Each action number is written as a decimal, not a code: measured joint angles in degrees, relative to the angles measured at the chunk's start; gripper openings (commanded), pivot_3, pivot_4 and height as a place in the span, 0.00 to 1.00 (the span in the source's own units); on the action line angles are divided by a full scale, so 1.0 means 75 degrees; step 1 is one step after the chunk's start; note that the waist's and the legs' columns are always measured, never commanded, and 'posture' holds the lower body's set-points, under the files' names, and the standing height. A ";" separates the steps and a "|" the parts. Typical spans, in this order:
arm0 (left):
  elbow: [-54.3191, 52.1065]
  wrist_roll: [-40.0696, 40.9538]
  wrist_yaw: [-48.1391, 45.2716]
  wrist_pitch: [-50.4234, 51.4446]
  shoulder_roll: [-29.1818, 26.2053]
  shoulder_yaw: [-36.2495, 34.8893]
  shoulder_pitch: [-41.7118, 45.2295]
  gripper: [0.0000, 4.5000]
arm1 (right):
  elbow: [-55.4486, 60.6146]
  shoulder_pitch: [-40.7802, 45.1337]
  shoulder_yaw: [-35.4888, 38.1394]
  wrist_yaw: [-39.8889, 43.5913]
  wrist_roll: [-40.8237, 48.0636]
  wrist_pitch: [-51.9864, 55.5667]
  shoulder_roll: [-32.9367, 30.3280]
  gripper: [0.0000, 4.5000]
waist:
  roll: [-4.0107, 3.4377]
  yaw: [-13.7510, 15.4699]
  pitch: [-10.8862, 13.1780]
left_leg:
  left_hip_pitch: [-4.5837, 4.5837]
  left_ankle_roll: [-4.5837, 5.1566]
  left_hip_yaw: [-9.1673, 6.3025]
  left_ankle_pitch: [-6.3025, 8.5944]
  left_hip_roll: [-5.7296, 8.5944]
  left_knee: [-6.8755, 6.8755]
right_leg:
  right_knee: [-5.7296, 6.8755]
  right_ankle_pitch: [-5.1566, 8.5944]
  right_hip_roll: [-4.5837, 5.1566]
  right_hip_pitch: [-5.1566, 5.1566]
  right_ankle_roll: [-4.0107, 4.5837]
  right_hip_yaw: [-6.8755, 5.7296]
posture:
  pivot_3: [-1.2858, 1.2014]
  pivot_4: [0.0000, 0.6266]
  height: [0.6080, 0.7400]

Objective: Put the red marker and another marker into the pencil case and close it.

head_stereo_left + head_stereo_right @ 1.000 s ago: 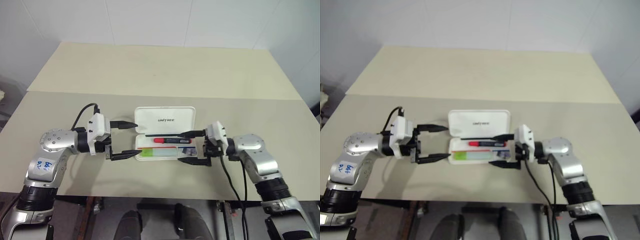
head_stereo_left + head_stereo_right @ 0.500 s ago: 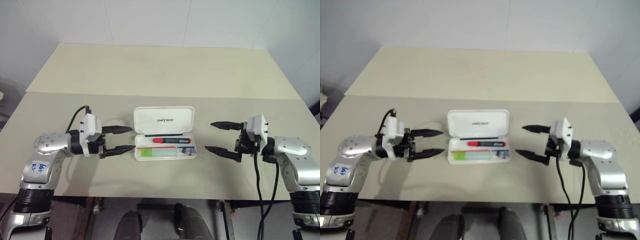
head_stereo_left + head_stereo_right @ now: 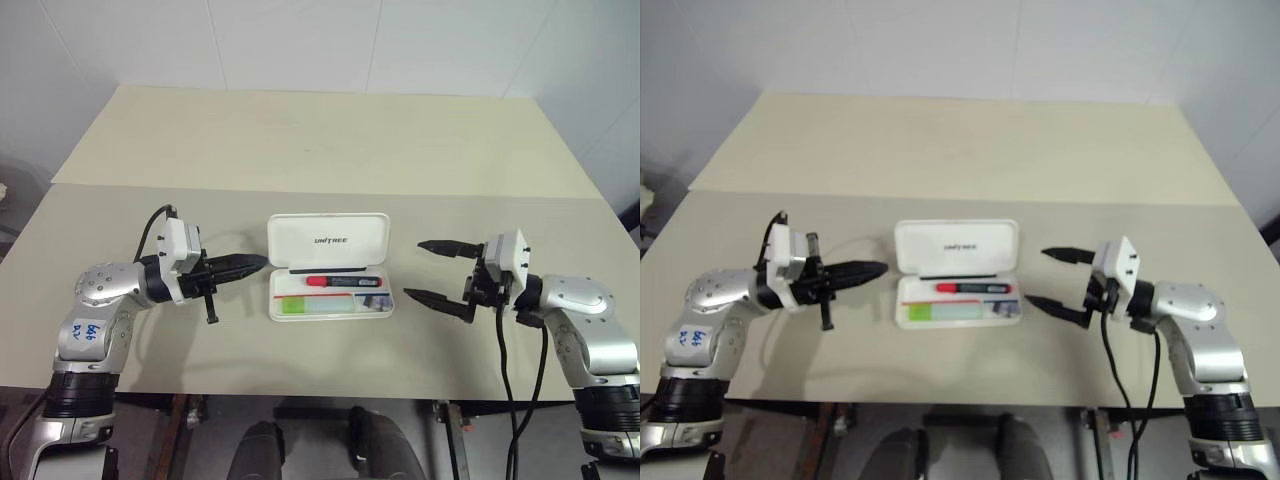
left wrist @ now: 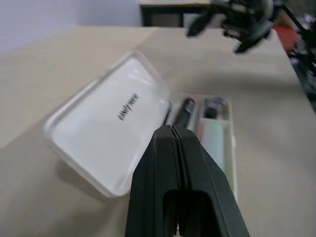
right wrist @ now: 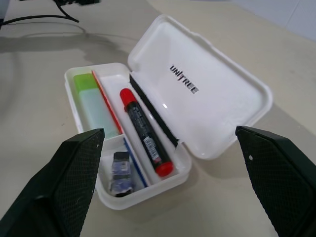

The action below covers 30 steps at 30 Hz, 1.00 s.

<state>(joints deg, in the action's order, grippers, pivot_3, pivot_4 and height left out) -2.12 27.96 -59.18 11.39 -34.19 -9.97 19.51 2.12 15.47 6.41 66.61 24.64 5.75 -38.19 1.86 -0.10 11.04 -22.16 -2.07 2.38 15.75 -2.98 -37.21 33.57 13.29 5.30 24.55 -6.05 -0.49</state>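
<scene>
The pencil case (image 3: 372, 311) lies open at the middle of the table, its lid (image 3: 328, 240) tilted back with the UNITREE print showing. Inside, the red marker (image 5: 145, 136) lies in the rear slot and the pale green block (image 5: 91, 98) in the front slot. My left gripper (image 3: 262, 262) is shut on nothing, its tip just left of the case's left end, not touching it. My right gripper (image 3: 413, 270) hangs open to the right of the case, clear of it, its fingers (image 5: 74, 177) spread wide.
A small dark blue item (image 5: 120, 170) sits in the case's end compartment. The beige table (image 3: 320, 150) stretches far behind the case, with a seam across it. Its front edge (image 3: 320, 392) runs close below both arms.
My left gripper has shut from wide open and drawn back off the case. My right gripper, which was at the case's right end, has pulled away to the right and stays open.
</scene>
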 measured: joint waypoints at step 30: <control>0.2734 -0.0896 0.1909 0.0732 0.1588 0.0791 0.2394 0.01 | 0.0121 -0.0011 -0.0288 -0.0657 -0.0201 -0.0187 0.0451 1.00 | 0.0001 0.0014 -0.0001 | -0.0003 -0.0004 -0.0002 -0.0003 0.0007 0.0001 | -0.0005 -0.0026 0.0000 -0.0003 -0.0047 -0.0004 | 0.52 0.24 1.00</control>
<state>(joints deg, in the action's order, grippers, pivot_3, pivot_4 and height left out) 18.39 21.24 -44.86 16.88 -22.28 -4.03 37.47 3.03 15.38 4.25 61.69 23.13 4.35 -34.81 1.87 0.00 11.03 -22.18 -2.11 2.36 15.73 -2.92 -37.20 33.53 13.09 5.30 24.53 -6.40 -0.52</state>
